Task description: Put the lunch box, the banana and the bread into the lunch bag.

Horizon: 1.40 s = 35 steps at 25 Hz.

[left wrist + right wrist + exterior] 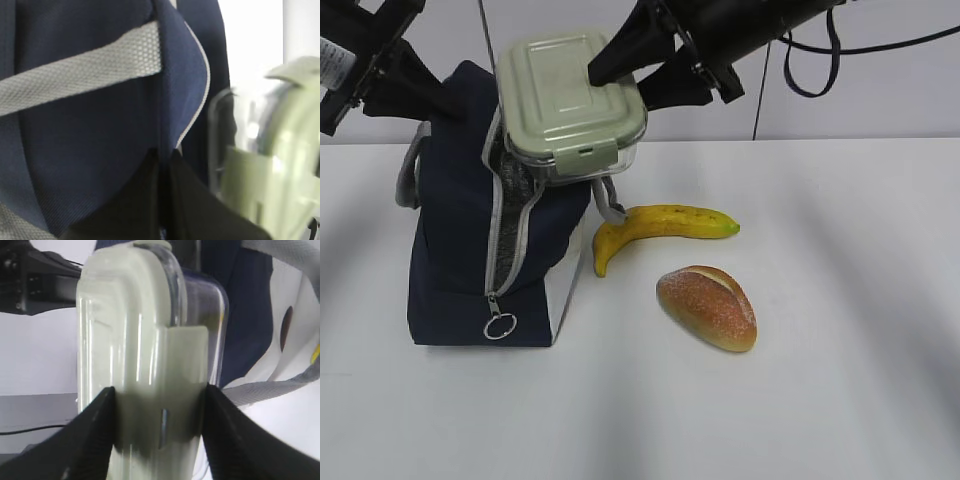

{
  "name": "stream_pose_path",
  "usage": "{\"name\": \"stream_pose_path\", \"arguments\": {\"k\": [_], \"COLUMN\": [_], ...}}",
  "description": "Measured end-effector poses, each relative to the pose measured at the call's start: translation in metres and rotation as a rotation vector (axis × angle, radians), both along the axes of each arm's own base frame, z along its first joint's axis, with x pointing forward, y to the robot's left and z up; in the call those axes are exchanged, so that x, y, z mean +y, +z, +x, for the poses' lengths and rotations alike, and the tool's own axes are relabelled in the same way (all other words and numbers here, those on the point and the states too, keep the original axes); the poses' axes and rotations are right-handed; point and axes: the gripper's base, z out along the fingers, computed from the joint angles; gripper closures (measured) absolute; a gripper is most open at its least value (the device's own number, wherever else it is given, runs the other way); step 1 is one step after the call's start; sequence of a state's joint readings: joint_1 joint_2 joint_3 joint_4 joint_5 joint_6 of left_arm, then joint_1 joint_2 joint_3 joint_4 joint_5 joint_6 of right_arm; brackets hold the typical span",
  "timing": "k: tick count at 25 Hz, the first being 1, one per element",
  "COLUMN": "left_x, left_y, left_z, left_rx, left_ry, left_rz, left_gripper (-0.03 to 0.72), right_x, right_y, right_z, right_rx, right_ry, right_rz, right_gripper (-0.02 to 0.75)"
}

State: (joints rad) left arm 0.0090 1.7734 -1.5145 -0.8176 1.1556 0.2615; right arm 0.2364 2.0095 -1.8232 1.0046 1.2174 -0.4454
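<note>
My right end effector (157, 432) pinches the lunch box (565, 95) across lid and base, tilted at the lunch bag (490, 250) mouth. Left end effector (162, 165) is pressed together on the bag's fabric edge, holding it open. I'd level the box, centre it on the opening, then lower. Banana (660, 228) and bread (708, 306) wait on the worktop (860, 300).
</note>
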Motion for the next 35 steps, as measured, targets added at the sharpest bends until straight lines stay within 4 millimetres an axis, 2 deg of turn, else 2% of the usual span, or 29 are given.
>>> {"name": "stream_pose_path", "arguments": {"k": [4,11,18,23,26,30,35], "left_x": [0.000,0.000,-0.001,-0.001,-0.001,-0.001,-0.001], "left_y": [0.000,0.000,0.000,0.000,0.000,0.000,0.000], "left_z": [0.000,0.000,-0.001,-0.001,-0.001,-0.001,-0.001], "left_rx": [0.002,0.002,0.006,0.008,0.009,0.010,0.010], "left_ry": [-0.001,-0.001,-0.005,-0.008,-0.008,-0.009,-0.009], "left_rz": [-0.004,-0.008,-0.008,-0.009,-0.009,-0.009,-0.009], "left_gripper": [0.690,0.690,0.690,0.690,0.690,0.690,0.690], "right_x": [0.003,0.005,0.040,0.053,0.060,0.082,0.098], "right_y": [-0.020,-0.025,-0.026,-0.028,-0.037,-0.053,-0.058], "right_z": [0.010,0.013,0.005,0.003,0.006,0.004,0.006], "right_rx": [0.005,-0.040,-0.129,-0.156,-0.141,-0.116,-0.104], "right_ry": [-0.028,-0.061,-0.043,-0.058,-0.061,-0.027,-0.028], "right_rz": [-0.047,-0.120,-0.184,-0.201,-0.203,-0.218,-0.224], "right_gripper": [0.363,0.363,0.363,0.363,0.363,0.363,0.363]}}
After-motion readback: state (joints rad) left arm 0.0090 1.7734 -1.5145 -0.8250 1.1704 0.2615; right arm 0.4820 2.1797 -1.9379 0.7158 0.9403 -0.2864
